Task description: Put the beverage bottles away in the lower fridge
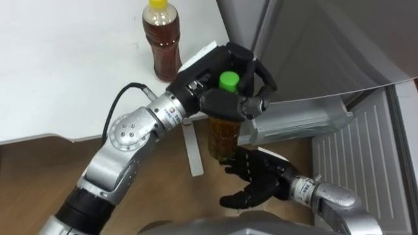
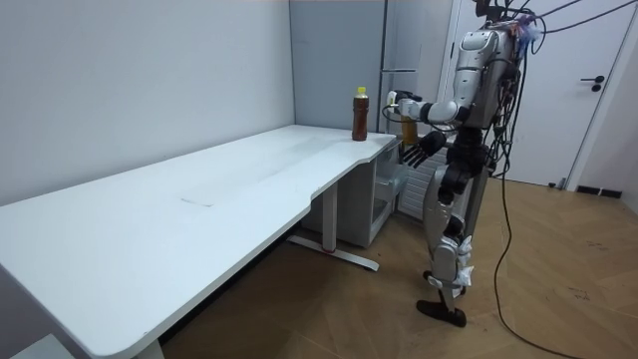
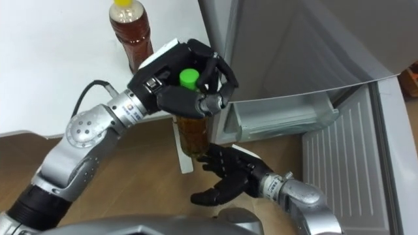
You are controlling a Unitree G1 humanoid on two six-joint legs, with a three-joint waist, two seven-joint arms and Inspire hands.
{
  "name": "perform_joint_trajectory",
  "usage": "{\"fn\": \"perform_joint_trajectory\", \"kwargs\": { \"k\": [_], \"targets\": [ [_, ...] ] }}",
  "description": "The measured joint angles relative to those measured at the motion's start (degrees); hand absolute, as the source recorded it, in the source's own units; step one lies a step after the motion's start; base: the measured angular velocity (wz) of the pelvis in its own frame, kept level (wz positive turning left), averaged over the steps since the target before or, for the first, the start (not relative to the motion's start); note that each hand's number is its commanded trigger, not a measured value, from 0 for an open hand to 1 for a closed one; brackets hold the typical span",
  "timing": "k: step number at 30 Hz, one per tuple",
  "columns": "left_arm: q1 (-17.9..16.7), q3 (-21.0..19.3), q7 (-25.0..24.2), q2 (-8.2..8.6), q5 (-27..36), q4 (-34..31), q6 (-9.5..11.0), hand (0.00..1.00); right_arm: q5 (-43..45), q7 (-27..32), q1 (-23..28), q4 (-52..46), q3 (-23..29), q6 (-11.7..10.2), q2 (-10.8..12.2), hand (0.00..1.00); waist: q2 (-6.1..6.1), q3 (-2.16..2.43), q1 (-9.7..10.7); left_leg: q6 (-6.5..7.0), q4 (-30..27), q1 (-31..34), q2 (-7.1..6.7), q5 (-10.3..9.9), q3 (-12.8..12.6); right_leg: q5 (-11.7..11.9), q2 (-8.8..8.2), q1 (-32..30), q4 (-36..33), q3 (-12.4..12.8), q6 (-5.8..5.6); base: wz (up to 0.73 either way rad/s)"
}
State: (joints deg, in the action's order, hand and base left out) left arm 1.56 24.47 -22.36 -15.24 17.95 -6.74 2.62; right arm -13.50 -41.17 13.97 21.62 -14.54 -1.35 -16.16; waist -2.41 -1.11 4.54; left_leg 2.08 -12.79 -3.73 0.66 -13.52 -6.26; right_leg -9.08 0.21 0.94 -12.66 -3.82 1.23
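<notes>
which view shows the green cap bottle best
Right eye view: the bottle shows its green cap clear and its amber body below the left hand. The left eye view is similar, with a finger beside the cap. The room view shows it tiny.

The bottle [image 1: 223, 137] is clear, glossy plastic with a smooth green cap [image 1: 228, 81]; the table [image 1: 65, 65] is matt white; the floor [image 2: 578, 289] looks like wood, possibly laminate.

A green-capped bottle [image 3: 193, 135] is gripped round its neck by the left hand [image 3: 176, 98]. The right hand [image 3: 230, 175] is held open just under the bottle's base. A yellow-capped bottle [image 3: 131, 34] is seen upright on the white table [image 3: 52, 72].
</notes>
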Motion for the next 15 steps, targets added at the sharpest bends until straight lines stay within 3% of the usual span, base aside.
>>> {"fn": "perform_joint_trajectory", "kwargs": {
  "k": [8,15],
  "targets": [
    [0.0,1.3,-1.0,0.06,0.6,1.8,0.0,1.0,0.0,0.0,0.0,0.0,-0.1,0.0,0.1,0.0,-0.45,0.23,0.0,0.01,-0.1,-0.3,-0.09,0.0,-0.2,0.0,-0.09,0.2,-0.1,0.1,-0.01,0.0],
    [0.0,4.1,-1.5,0.02,0.7,4.1,0.0,1.0,-0.2,0.0,-0.3,0.0,-0.2,0.0,0.0,0.0,-0.94,0.09,0.0,0.01,-0.1,0.0,-0.17,0.0,-0.2,-0.1,0.11,0.0,0.0,0.1,-0.1,0.0]
  ]
}}
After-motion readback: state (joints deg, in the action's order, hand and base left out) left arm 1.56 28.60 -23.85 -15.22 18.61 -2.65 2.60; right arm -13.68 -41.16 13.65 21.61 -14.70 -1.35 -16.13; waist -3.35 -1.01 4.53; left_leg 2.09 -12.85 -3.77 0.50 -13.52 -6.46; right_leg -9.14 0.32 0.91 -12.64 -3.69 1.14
